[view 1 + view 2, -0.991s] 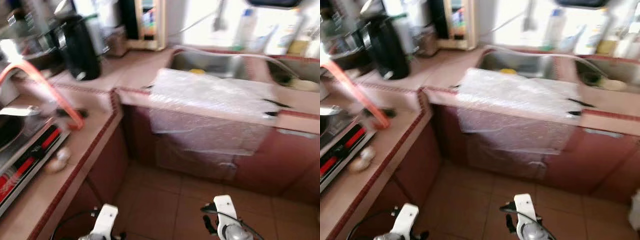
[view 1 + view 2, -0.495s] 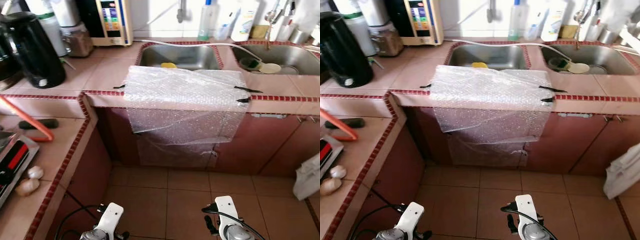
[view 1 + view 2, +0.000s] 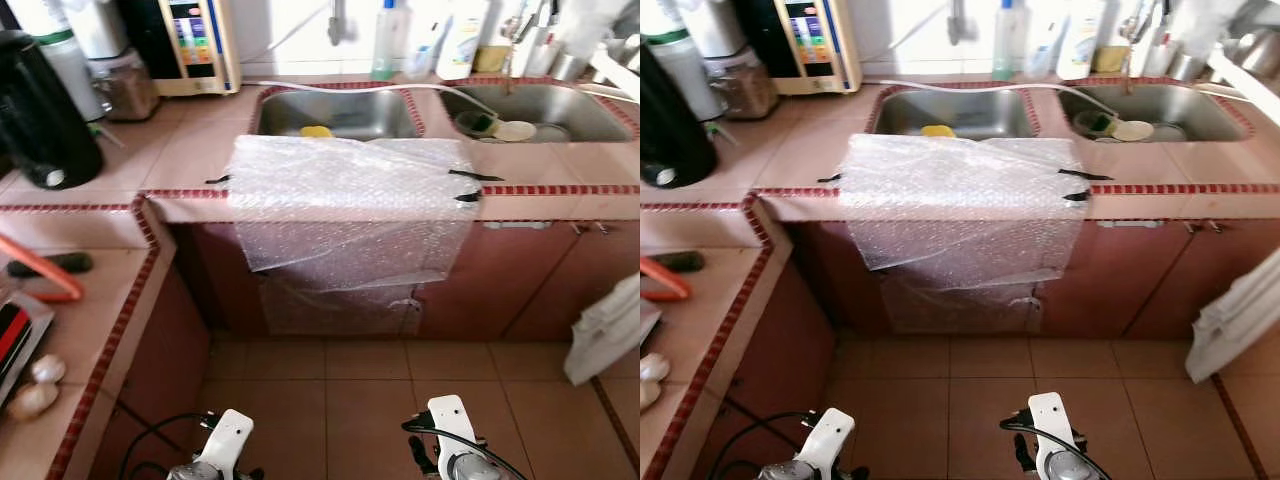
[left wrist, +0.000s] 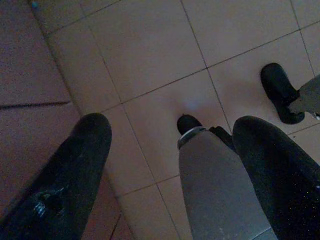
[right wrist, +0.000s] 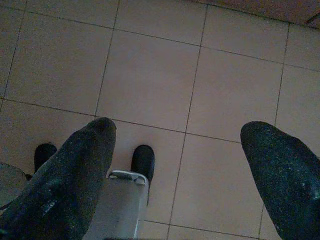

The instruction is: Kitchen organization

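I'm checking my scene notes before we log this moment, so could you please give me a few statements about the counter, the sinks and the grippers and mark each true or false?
1. A sheet of bubble wrap hangs over the counter edge in front of the left sink. True.
2. The right gripper holds a bottle. False: its fingers are apart with nothing between them, pointing at the floor tiles.
3. A yellow sponge lies in the left sink. True.
4. The black kettle stands inside the right sink. False: it stands on the counter, left of both sinks.
5. The left gripper is open and hangs over the floor. True.
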`<state>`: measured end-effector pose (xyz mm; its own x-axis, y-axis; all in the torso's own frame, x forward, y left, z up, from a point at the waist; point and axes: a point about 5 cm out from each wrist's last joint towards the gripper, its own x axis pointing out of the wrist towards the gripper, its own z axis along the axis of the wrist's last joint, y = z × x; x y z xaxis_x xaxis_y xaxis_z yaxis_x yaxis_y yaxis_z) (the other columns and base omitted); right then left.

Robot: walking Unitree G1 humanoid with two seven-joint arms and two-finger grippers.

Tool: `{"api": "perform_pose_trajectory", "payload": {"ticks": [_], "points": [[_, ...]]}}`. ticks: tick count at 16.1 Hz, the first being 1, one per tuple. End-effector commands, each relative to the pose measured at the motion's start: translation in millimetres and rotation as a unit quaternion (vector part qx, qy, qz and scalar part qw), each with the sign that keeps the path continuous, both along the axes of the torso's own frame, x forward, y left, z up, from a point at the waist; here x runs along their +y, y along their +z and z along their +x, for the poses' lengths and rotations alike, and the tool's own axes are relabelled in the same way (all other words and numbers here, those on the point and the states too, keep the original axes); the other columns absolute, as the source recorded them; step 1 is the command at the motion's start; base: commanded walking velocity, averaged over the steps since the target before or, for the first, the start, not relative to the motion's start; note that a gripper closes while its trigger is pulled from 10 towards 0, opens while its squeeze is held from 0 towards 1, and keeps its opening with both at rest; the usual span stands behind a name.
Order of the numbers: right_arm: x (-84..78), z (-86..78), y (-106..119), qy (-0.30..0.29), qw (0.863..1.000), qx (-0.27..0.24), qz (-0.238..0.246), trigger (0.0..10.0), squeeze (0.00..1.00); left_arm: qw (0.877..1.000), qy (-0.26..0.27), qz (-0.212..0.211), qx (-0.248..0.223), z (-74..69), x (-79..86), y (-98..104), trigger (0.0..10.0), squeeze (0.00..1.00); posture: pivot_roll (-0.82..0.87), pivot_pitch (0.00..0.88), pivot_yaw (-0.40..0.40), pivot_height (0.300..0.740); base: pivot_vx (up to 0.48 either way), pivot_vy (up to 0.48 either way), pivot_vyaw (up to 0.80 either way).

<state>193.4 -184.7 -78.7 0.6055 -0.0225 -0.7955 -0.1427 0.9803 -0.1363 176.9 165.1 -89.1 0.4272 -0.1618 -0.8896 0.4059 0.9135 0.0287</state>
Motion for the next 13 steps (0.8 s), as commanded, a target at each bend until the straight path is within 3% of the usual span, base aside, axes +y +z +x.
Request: {"api": "perform_pose_trajectory", "payload": {"ticks": [1, 9, 13], "points": [[0.6, -3.5, -1.9, 0.01, 1.0, 0.006, -0.001, 10.0, 0.0, 1.0, 0.002, 0.004, 0.002, 0.5, 3.6, 0.4, 10.0, 0.0, -0.11, 0.0, 0.063, 0.74, 0.0, 0.0, -0.78], [1.4, -5.2, -2.8, 0.017, 1.0, 0.009, -0.003, 10.0, 0.0, 1.0, 0.003, 0.0, 0.0, 3.3, 4.7, 1.9, 10.0, 0.0, -0.1, 0.0, 0.058, 0.74, 0.0, 0.0, -0.78], [1.9, -6.7, -3.5, 0.017, 1.0, 0.01, -0.002, 10.0, 0.0, 1.0, -0.001, 0.001, 0.003, 2.3, 5.2, 1.5, 10.0, 0.0, -0.11, 0.0, 0.059, 0.74, 0.0, -0.234, -0.23]]}}
